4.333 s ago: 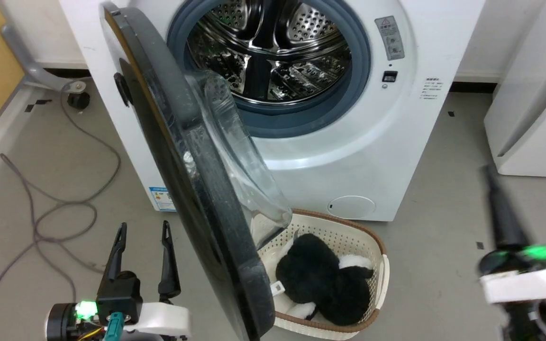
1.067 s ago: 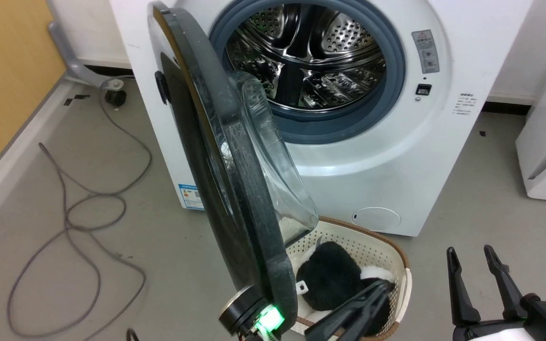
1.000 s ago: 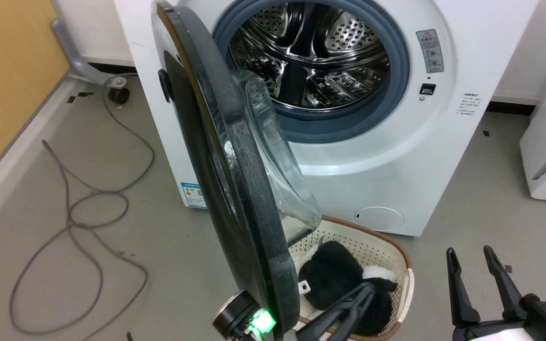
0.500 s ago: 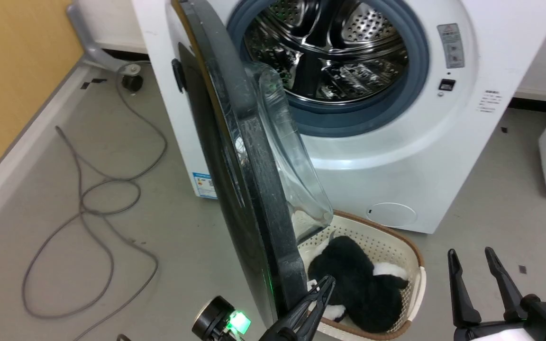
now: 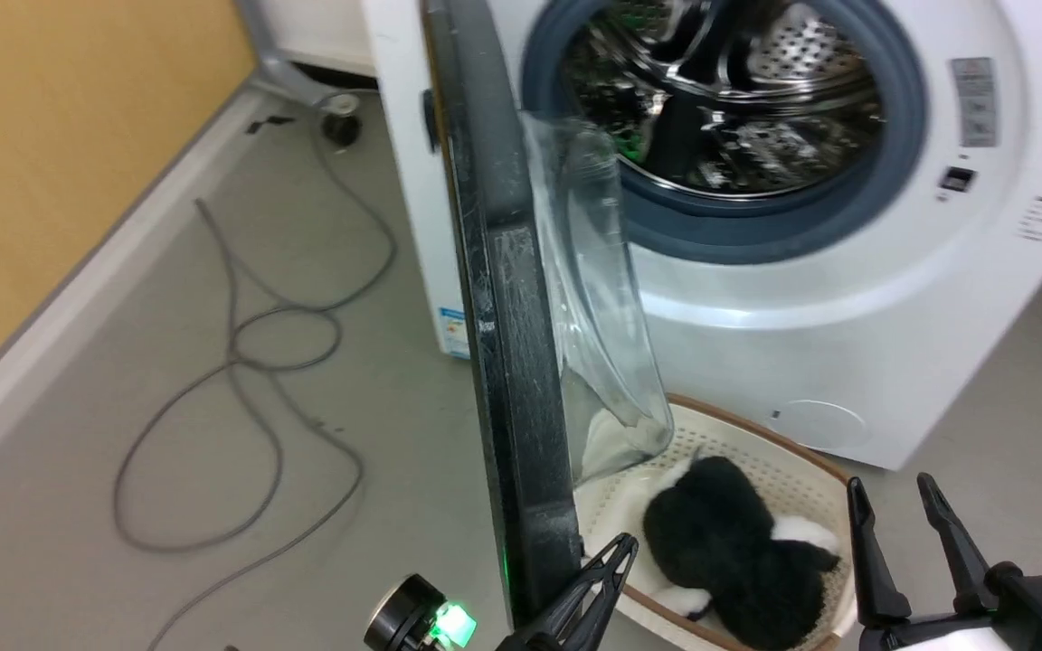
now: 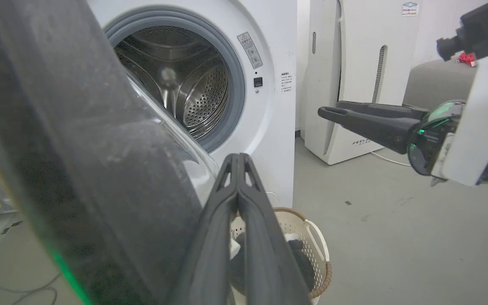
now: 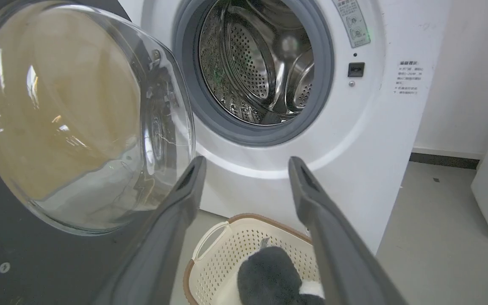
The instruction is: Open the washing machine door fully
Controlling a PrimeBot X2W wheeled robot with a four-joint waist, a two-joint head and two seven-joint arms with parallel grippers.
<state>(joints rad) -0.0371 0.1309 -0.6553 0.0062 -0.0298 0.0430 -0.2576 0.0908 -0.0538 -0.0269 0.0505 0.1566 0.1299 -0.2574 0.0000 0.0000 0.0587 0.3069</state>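
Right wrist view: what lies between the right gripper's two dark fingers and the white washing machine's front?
In the right wrist view, a cream perforated plastic basket with a brown rim sits there, holding a fluffy black-and-white thing.

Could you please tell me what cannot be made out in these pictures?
- Head view: whether the left gripper touches the washing machine door; both are dark and their outlines merge.
- Head view: the door's top, cut off by the frame; the warning label, blurred.
- Right wrist view: the soft toy, cut off by the bottom edge.
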